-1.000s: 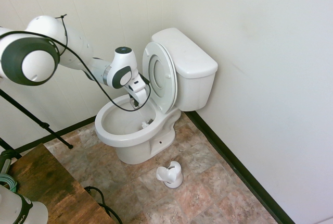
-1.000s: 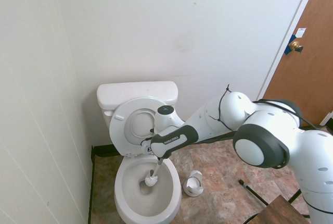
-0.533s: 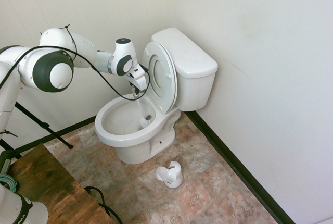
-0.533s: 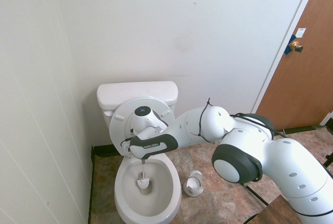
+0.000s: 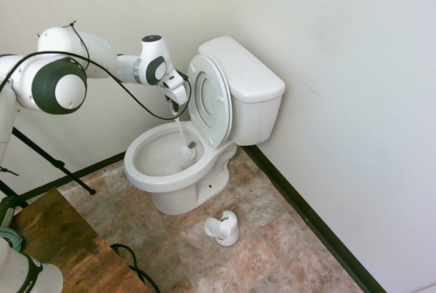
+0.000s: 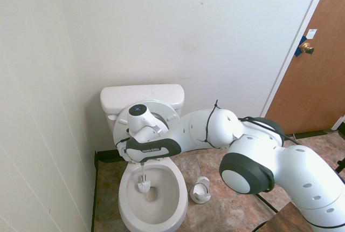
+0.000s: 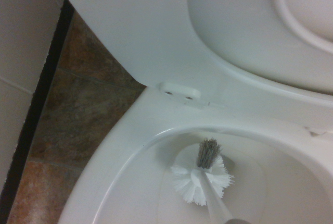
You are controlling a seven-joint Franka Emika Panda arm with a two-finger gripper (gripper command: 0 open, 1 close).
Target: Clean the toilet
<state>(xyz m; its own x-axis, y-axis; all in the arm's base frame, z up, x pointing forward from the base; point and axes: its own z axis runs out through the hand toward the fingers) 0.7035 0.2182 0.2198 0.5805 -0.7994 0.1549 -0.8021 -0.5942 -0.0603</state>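
White Franka arm w/ dark grey joint bands, round caps, thin black cable along links.

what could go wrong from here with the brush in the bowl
1. The hand grips only the top of the white toilet brush; a push against the wall of the white ceramic toilet might twist the long handle in its grip.
2. The raised white seat and lid stand right beside the hand, so a sideways sweep may knock them.
3. Lifting the brush over the rim could drip onto the brown stone-pattern floor.
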